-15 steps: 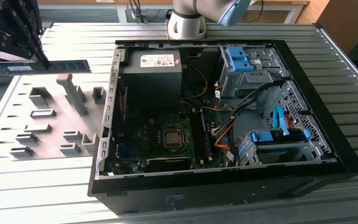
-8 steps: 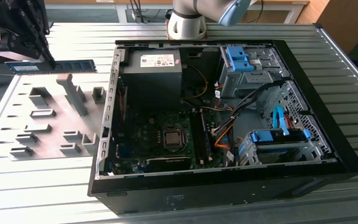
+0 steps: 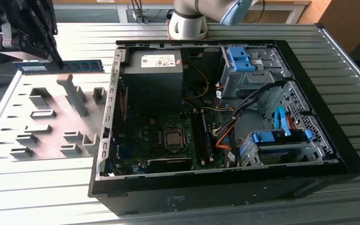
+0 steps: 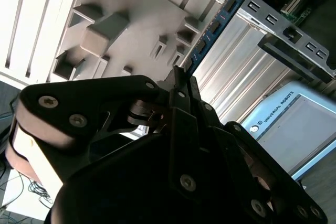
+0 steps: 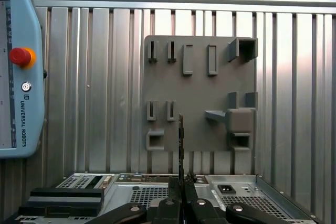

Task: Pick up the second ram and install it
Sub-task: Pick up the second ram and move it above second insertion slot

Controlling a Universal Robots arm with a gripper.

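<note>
The second ram, a thin blue-green stick with black chips, hangs level in the air above the grey holder plate at the exterior view's left. My gripper is shut on it near its middle. In the second wrist view the ram juts out from between the fingertips of the gripper. In the first wrist view the ram appears edge-on, rising from the closed gripper in front of the holder plate. The ram touches neither the plate nor the computer.
An open black computer case lies on the ribbed metal table, with its motherboard and long black memory slots exposed. Blue drive brackets and cables fill its right side. A teach pendant lies on the table.
</note>
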